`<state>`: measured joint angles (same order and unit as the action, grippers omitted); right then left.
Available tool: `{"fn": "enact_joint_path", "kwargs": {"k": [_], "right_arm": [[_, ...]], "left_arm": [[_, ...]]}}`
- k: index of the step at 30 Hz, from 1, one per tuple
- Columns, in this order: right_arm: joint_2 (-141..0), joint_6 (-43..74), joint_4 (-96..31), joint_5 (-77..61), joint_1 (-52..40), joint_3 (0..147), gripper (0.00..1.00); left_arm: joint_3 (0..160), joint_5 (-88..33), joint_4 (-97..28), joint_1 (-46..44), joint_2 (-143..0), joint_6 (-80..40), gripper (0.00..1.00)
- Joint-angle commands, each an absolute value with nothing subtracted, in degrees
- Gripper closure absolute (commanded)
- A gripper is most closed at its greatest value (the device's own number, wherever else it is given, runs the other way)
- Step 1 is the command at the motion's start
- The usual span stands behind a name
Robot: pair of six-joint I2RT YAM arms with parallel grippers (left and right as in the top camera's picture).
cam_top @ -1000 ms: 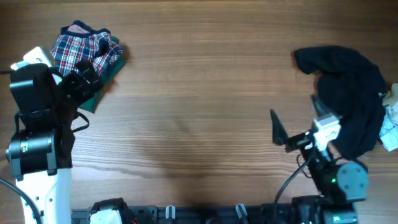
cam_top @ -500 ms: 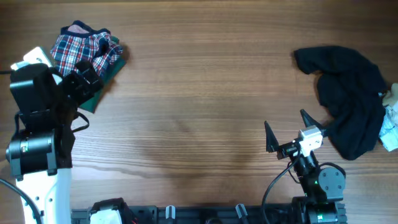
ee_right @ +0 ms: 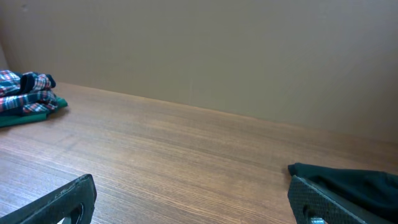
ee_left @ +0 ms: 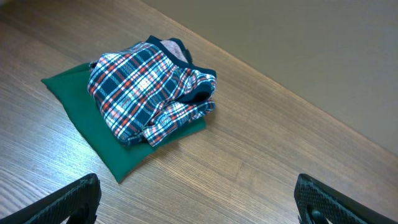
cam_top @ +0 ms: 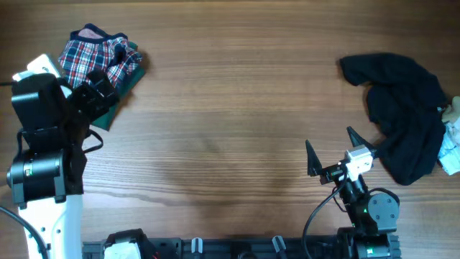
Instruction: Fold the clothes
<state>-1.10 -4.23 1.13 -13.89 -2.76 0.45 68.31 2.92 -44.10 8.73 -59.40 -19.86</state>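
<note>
- Plaid garment [ee_left: 149,87]: red, navy and white check with navy trim, bunched in a loose heap at the upper left of the overhead frame. It lies on top of the green piece.
- Dark green garment [ee_left: 93,127]: spread flat under the plaid one. Its edges show beyond the plaid on the near and left sides in the left wrist view.
- Black garment [cam_top: 402,108]: crumpled and sprawling at the upper right to mid right of the overhead frame, lying on the table.
- Pale garments [cam_top: 451,140]: small beige and whitish pieces at the far right edge, touching the black one and partly cut off by the frame.
- Left gripper [ee_left: 198,183]: jaws spread wide and holding nothing, at the left of the overhead frame by the near edge of the plaid-and-green pile.
- Right gripper [cam_top: 332,150]: jaws spread wide and holding nothing, at the lower right over bare wood, just left of the black garment and apart from it.
- Table [cam_top: 230,108]: wood-grain top; its middle carries no cloth.
</note>
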Motion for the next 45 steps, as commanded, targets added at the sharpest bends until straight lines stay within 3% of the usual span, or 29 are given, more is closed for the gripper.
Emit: {"fn": "enact_joint_path", "kwargs": {"k": [1,5,9,14,25,30,45], "right_arm": [[-0.43,-4.49,1.23,-13.32,-2.28,0.30,0.00],[-0.43,-4.49,1.21,-13.32,-2.28,0.30,0.00],[-0.43,-4.49,1.21,-13.32,-2.28,0.30,0.00],[-0.43,-4.49,1.21,-13.32,-2.28,0.30,0.00],[-0.43,-4.47,1.21,-13.32,-2.28,0.30,0.00],[-0.43,-4.49,1.21,-13.32,-2.28,0.30,0.00],[-0.43,-4.49,1.23,-13.32,-2.28,0.30,0.00]], "left_arm": [[67.53,5.28,-46.13,8.73,-53.12,-19.77,0.00],[57.43,-0.03,-40.97,7.44,-35.62,-20.21,0.00],[39.09,-11.40,-22.11,3.44,-19.16,-20.69,0.00],[18.96,-11.51,-5.41,-0.25,-7.09,-27.94,0.00],[0.56,0.47,1.98,-1.19,-0.12,-28.12,0.00],[0.34,0.36,-4.47,0.71,-0.12,-28.25,0.00],[0.34,-1.43,-4.34,0.86,-0.38,-25.76,0.00]]}}
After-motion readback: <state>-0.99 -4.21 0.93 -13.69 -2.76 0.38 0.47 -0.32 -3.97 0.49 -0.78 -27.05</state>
